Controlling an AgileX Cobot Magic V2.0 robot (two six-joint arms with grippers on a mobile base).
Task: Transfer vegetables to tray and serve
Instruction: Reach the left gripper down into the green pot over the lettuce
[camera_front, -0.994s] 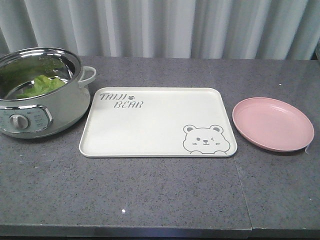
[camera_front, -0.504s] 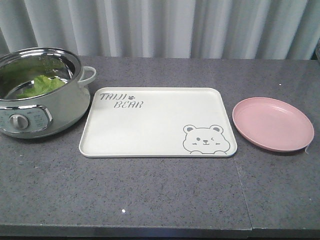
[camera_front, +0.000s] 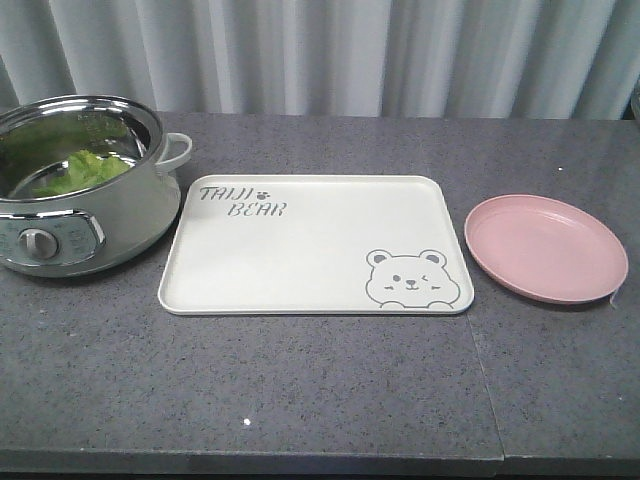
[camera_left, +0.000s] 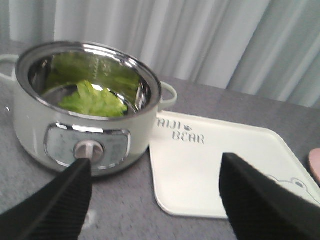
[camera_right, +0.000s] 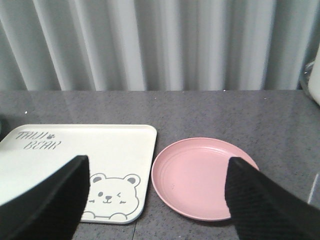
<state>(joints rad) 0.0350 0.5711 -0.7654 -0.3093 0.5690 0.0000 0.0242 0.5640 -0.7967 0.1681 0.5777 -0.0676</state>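
Note:
The vegetables (camera_front: 82, 170) are a bright green lettuce leaf lying inside a steel-lined electric pot (camera_front: 75, 235) at the left; the left wrist view shows the same vegetables (camera_left: 95, 101) low in the pot (camera_left: 85, 135). The cream tray (camera_front: 310, 245) with bear face lies bare mid-table, its corner visible as the tray (camera_left: 210, 165) and again as the tray (camera_right: 90, 150). My left gripper (camera_left: 157, 172) hangs open in front of the pot, holding nothing. My right gripper (camera_right: 157, 175) is open above the gap between tray and plate, nothing between its fingers. Neither gripper appears in the front view.
A round pink plate (camera_front: 545, 248) sits right of the tray, also seen as the plate (camera_right: 202, 177). The grey stone counter (camera_front: 300, 390) ends at a front edge. Pleated curtains hang behind. A white object (camera_right: 315, 80) stands at the far right.

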